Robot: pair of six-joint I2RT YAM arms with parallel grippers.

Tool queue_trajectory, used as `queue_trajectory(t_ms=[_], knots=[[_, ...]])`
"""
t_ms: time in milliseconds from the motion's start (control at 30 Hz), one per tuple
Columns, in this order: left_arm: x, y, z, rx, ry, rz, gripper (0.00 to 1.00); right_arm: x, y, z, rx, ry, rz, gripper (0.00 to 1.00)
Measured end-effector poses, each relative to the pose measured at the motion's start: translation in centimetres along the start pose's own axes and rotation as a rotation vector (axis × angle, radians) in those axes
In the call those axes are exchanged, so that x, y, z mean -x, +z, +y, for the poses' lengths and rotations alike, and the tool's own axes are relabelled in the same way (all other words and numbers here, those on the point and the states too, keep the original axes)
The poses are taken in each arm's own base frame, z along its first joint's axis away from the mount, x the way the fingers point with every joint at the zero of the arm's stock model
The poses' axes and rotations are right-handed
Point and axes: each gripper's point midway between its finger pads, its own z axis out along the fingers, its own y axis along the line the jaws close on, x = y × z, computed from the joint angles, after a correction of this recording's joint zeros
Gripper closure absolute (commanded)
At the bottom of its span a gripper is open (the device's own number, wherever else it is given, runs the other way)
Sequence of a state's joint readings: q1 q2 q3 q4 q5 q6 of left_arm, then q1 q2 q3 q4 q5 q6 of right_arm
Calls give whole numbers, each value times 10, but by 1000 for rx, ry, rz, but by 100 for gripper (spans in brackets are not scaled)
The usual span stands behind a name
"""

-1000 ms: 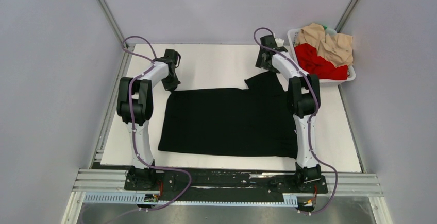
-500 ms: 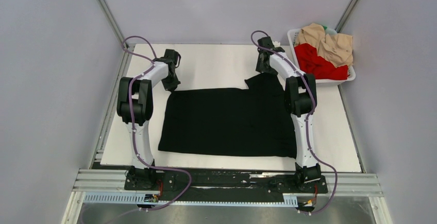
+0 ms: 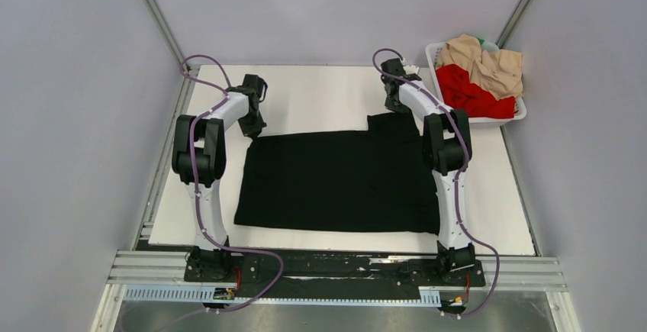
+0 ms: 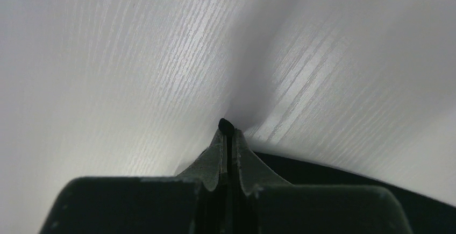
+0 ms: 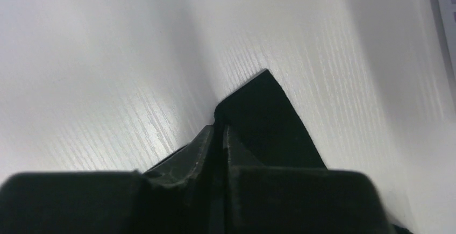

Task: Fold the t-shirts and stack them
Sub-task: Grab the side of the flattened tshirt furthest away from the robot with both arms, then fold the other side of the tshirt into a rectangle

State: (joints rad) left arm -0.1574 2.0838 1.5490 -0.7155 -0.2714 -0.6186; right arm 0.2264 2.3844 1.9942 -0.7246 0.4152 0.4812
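Note:
The black t-shirt (image 3: 336, 179) lies spread flat on the white table (image 3: 320, 91). My left gripper (image 3: 254, 128) sits at its far left corner, shut on a small nub of the black cloth (image 4: 224, 123) that pokes out past the closed left gripper (image 4: 227, 133). My right gripper (image 3: 394, 107) is at the far right, over the sleeve. In the right wrist view the right gripper (image 5: 219, 130) is shut on the edge of the black sleeve corner (image 5: 266, 115), which lies flat on the table beyond the jaws. The red t-shirt (image 3: 469, 94) and the beige t-shirt (image 3: 488, 61) lie crumpled in the basket.
A white plastic basket (image 3: 488, 120) stands at the far right edge of the table, just right of the right arm. Grey walls close in the table on the left, right and back. A metal rail (image 3: 336, 271) with the arm bases runs along the near edge.
The right gripper has gone from open to shut on the sleeve corner, and the sleeve edge now lies squarer. The left gripper has stayed shut at its corner.

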Motion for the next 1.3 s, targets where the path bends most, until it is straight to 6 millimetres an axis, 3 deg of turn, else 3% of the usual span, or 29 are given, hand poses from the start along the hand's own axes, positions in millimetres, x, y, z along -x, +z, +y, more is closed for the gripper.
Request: queue_trajectory(t_ms=[33,333,467,600,767,1033,1300], knots=[[0,0,0,1,1,2,100,0,0,0,-2,5,-4,100],[-3,-6,6,27,10,21,100,8,0,4,49,13,-58,100],[6,-11,5,28,9,0,100,11,-11,1,80,-17,-90,100],[5,-15,5,24,9,2,100,15,-42,-5,134,-37,-127,100],[-10,-29,16,7,7,5,100,12,-90,-9,185,-58,-188,100],[-30,-59,27,-36,13,-28,100,-33,-155,-22,219,-94,-214,100],[-63,-87,40,-62,26,-65,100,-77,-200,-58,209,-91,-202,100]])
